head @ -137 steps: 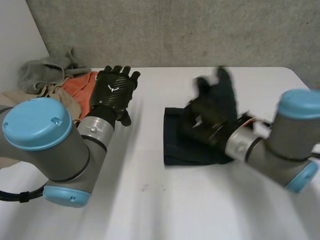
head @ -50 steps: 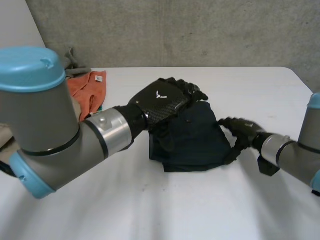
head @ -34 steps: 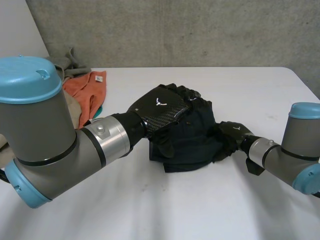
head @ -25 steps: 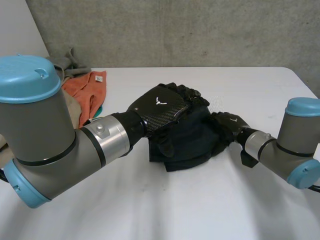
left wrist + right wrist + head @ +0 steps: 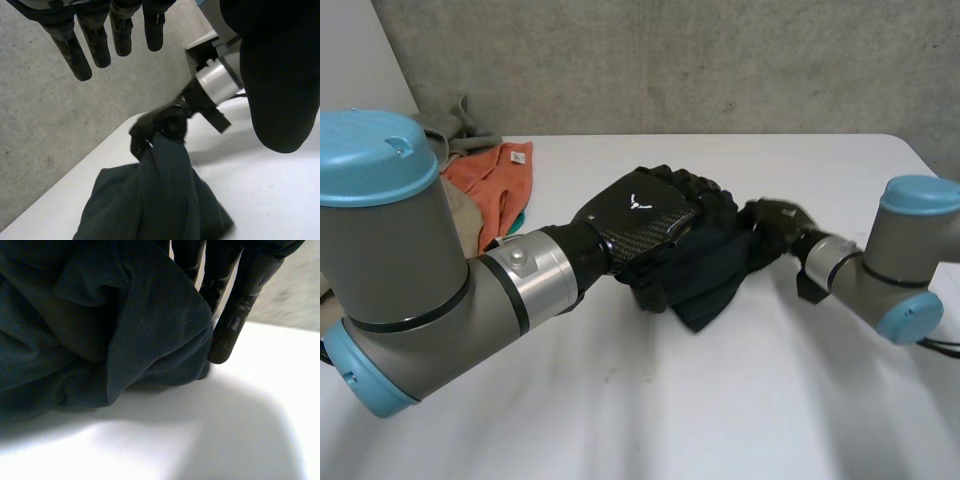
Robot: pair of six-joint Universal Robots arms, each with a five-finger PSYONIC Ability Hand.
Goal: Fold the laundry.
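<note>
Tabletop [image 5: 650, 400] bare toward front and right edges; orange cloth [image 5: 500, 180] at far left edge. Dark garment [image 5: 705, 270] bunched mid-tabletop. Left robot hand [image 5: 640, 215] atop it, fingers straight, gripping nothing. Right robot hand [image 5: 775, 220] clenched on its right edge.

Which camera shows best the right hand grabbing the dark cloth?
The left wrist view: the right hand is whole there, curled round a bunch of the dark cloth. The head view shows its back; the right wrist view, fingers against cloth.
</note>
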